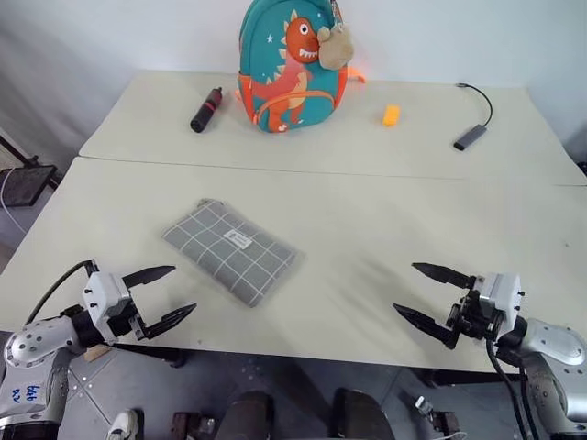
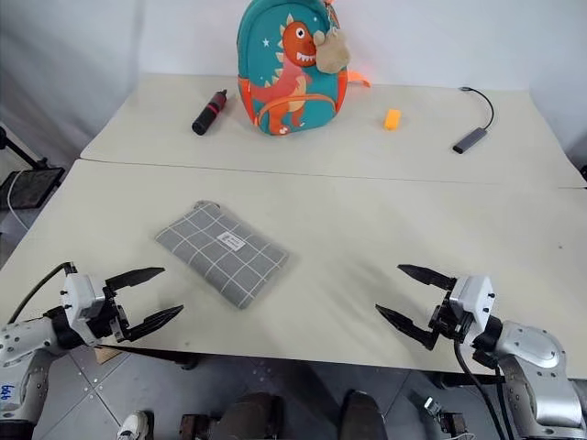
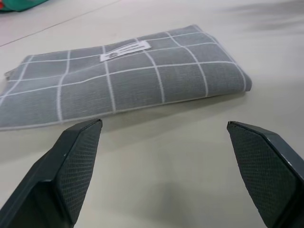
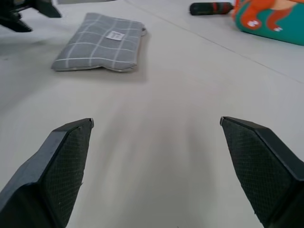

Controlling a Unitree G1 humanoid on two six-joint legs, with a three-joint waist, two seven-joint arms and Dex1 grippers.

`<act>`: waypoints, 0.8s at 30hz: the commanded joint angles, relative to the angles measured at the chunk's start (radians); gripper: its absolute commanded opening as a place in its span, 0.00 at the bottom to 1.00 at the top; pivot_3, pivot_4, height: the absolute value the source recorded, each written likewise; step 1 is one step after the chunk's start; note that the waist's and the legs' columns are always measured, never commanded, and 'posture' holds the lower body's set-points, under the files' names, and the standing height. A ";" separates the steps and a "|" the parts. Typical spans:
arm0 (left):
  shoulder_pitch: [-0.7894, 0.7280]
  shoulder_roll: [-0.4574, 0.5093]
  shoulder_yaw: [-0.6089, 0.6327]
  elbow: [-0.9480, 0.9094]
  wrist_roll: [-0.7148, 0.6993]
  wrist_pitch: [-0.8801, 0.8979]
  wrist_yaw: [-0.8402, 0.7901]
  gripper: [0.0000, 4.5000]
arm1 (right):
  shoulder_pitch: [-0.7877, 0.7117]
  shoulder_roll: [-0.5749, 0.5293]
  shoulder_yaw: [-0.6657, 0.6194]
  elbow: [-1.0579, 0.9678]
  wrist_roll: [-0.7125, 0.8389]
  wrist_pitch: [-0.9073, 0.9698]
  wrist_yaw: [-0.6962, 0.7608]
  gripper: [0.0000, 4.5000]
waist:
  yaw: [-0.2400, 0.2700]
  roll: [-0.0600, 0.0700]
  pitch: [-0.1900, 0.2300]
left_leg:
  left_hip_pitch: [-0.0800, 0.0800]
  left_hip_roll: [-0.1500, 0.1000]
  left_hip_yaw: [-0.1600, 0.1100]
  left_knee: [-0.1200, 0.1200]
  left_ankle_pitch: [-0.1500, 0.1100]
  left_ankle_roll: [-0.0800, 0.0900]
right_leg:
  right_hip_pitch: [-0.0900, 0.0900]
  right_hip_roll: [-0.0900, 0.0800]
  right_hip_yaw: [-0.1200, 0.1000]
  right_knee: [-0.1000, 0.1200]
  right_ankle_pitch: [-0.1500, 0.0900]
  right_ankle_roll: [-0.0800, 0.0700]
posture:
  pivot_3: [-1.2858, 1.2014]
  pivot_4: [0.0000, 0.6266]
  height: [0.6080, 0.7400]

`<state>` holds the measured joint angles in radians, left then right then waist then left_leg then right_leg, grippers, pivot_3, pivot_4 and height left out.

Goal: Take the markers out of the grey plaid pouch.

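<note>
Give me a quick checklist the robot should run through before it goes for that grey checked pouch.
1. Left gripper fingers open: ok.
2. Right gripper fingers open: ok.
3. Grey plaid pouch lying flat on the table, apart from both grippers: ok.
4. Nothing lying between the grippers and the pouch: ok.
5. Which end of the pouch opens: cannot tell.
6. Markers inside: cannot tell.

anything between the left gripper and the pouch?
Nothing visible. The left gripper, jaws open, faces the grey plaid pouch across bare table. The backpack, black cylinder and orange block sit far behind.
</note>
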<state>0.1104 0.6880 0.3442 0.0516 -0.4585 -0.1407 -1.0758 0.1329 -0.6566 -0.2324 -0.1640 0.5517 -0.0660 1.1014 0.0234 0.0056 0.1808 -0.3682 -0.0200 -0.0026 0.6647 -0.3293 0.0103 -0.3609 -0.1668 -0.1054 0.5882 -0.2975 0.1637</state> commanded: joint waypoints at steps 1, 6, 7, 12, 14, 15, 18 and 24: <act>0.002 0.008 0.027 -0.023 0.005 -0.044 0.003 0.99 | 0.000 -0.016 -0.014 -0.016 -0.009 -0.008 0.011 1.00 | 0.000 0.000 0.000 | 0.000 0.000 0.000 0.000 0.000 0.000 | 0.000 0.000 0.000 0.000 0.000 0.000 | 0.52 0.24 1.00; 0.045 0.079 0.030 -0.036 -0.102 0.170 -0.066 0.99 | 0.017 -0.053 0.046 -0.188 0.056 0.146 0.004 1.00 | -0.002 0.000 0.000 | 0.000 0.000 0.000 0.000 0.000 0.000 | 0.000 0.000 0.000 0.000 0.000 0.000 | 0.52 0.24 1.00; 0.058 0.105 0.046 -0.041 -0.154 0.258 -0.087 0.99 | 0.021 -0.063 0.065 -0.251 0.077 0.185 0.000 1.00 | -0.007 0.000 0.000 | -0.001 0.001 0.000 0.000 0.000 0.000 | -0.001 0.000 0.000 0.001 0.000 0.000 | 0.52 0.24 1.00; -0.006 0.222 0.133 0.013 -0.387 0.664 -0.101 1.00 | -0.012 -0.032 0.098 -0.375 0.138 0.285 -0.090 0.72 | -0.011 0.000 0.000 | 0.000 0.007 0.000 0.001 0.000 -0.001 | -0.002 0.002 0.000 0.003 -0.001 -0.002 | 0.52 0.24 1.00; -0.066 0.245 0.170 0.073 -0.436 0.760 -0.085 1.00 | -0.030 -0.004 0.115 -0.393 0.122 0.271 -0.114 0.56 | -0.006 -0.001 0.000 | 0.000 0.007 0.000 0.001 -0.001 -0.001 | -0.002 0.002 0.000 0.003 -0.001 -0.002 | 0.52 0.24 1.00; -0.111 0.256 0.186 0.126 -0.443 0.782 -0.080 1.00 | -0.043 0.020 0.129 -0.398 0.105 0.249 -0.126 0.48 | -0.004 -0.001 0.000 | 0.000 0.006 0.000 0.001 -0.001 -0.001 | -0.002 0.002 0.000 0.003 -0.001 -0.002 | 0.52 0.24 1.00; -0.227 0.283 0.198 0.258 -0.456 0.876 -0.093 1.00 | -0.060 0.067 0.177 -0.410 0.059 0.211 -0.139 0.24 | -0.003 -0.001 0.000 | -0.002 0.002 0.001 0.000 -0.001 -0.001 | -0.006 0.002 0.001 0.005 -0.001 -0.002 | 0.52 0.24 1.00; -0.451 0.295 0.121 0.495 -0.347 0.862 -0.119 1.00 | -0.109 0.122 0.306 -0.412 -0.042 0.220 -0.196 0.01 | -0.004 -0.004 0.000 | -0.003 0.002 0.011 0.000 -0.001 -0.001 | -0.012 0.002 0.000 0.009 -0.001 -0.003 | 0.52 0.24 1.00</act>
<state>-0.3058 0.9578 0.4819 0.4943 -0.8321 0.7135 -1.1679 0.0358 -0.5410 0.0526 -0.5424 0.5353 0.1575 0.9278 0.0199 0.0012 0.1805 -0.3708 -0.0181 0.0104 0.6648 -0.3306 0.0090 -0.3735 -0.1650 -0.1049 0.5971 -0.2988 0.1611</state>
